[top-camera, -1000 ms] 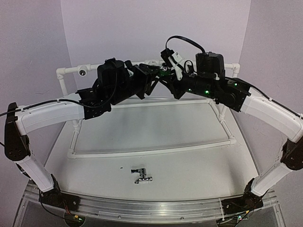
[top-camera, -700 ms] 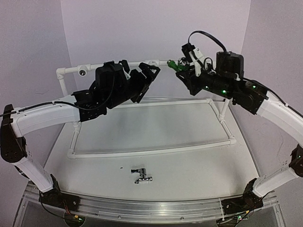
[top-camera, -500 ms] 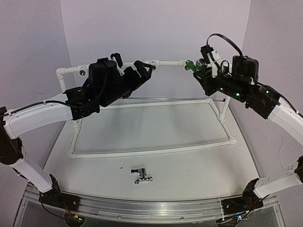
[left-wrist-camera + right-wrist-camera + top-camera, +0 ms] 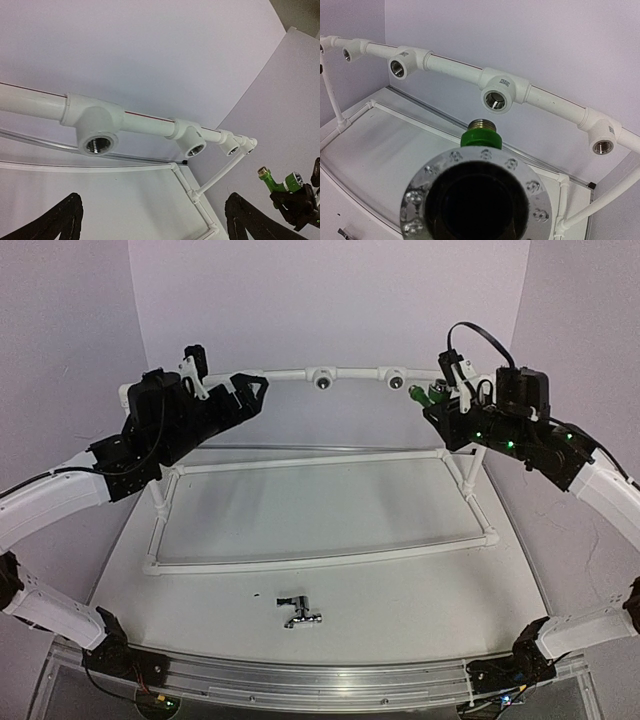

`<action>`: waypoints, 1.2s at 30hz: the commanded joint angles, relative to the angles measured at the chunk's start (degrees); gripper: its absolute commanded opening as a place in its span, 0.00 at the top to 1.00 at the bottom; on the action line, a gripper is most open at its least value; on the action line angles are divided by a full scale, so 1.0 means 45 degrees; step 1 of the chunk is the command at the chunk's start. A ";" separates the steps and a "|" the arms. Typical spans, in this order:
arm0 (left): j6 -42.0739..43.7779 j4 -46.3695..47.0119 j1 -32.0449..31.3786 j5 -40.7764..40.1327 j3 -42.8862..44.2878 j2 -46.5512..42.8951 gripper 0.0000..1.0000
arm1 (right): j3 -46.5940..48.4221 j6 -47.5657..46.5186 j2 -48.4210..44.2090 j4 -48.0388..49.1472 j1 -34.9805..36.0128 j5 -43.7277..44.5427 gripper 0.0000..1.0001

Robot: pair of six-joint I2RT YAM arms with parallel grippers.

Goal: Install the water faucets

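The green water faucet (image 4: 430,394) is held up in the air by my right gripper (image 4: 450,400), which is shut on it, near the right end of the top pipe. In the right wrist view its brass thread and green collar (image 4: 481,134) point toward a white pipe socket (image 4: 497,99), a gap apart. The chrome water faucet (image 4: 298,611) lies on the table near the front. My left gripper (image 4: 245,392) stands open and empty by the left part of the pipe; its black fingers (image 4: 64,221) frame the top pipe and its sockets, with the green faucet (image 4: 272,180) far to the right.
A white pipe frame (image 4: 300,562) lies on the table, with posts carrying the top pipe (image 4: 355,372). Sockets (image 4: 322,381) (image 4: 397,383) face forward along it. Purple walls close in behind and on both sides.
Both grippers met at the middle of the pipe around the green faucet. The left one opened and drew back left; the right one carried the faucet to the right.
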 commanded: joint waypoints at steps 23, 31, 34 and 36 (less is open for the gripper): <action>0.4820 -1.0252 0.5402 -0.0998 1.1901 0.4645 0.00 | -0.0704 0.0495 -0.0518 -0.0357 -0.0349 -0.1808 1.00; 0.5323 -0.8820 0.7506 -0.0011 1.2225 0.6170 0.01 | -0.1015 0.0390 -0.0774 -0.0477 -0.0360 -0.1822 1.00; 0.5773 -0.8899 0.7711 -0.0130 1.2843 0.6935 0.01 | -0.1174 0.0367 -0.0882 -0.0503 -0.0365 -0.1844 1.00; 0.5780 -0.8927 0.7970 0.0138 1.3122 0.7307 0.01 | -0.1239 0.0354 -0.0948 -0.0514 -0.0368 -0.1872 1.00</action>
